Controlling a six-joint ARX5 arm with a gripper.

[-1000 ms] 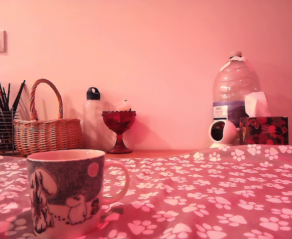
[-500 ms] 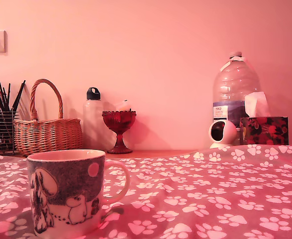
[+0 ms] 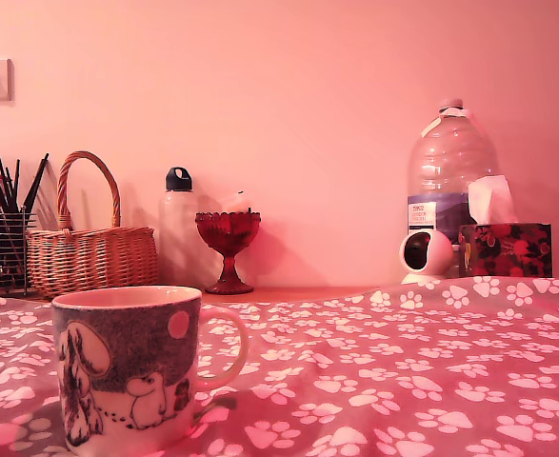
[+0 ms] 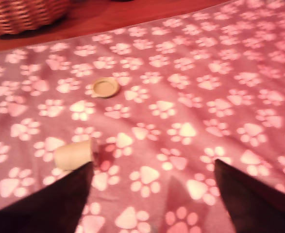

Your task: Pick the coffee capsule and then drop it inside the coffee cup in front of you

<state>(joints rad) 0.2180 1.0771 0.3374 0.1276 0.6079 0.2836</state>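
A: Lying on its side on the paw-print cloth [image 4: 191,87], the coffee capsule [image 4: 74,154] sits in the lower left of the wrist view, just beside the dark finger on that side; nothing grips it

B: And the claw itself?

A: The gripper [image 4: 152,194] is spread wide, its two dark fingers at the lower corners of the wrist frame with bare cloth between them; the capsule is off to one side of that gap, not centred in it

B: So which step is this?

A: I'd judge it the approach before the pick; the next move calls for shifting toward the capsule until it lies between the fingers, then lowering and closing; being on its side, it may roll if nudged

B: Where's the cup?

A: The coffee cup [image 3: 131,367] stands upright in the lower left of the exterior view, handle turned toward that view's right; the arm doesn't show there at all

B: Anything else nearby?

A: A small round disc [image 4: 105,87] lies flat on the cloth, upper left of centre in the wrist view, well apart from the capsule; a wicker basket [image 4: 25,14] fills the top left corner; a red goblet [image 3: 228,249] stands further back
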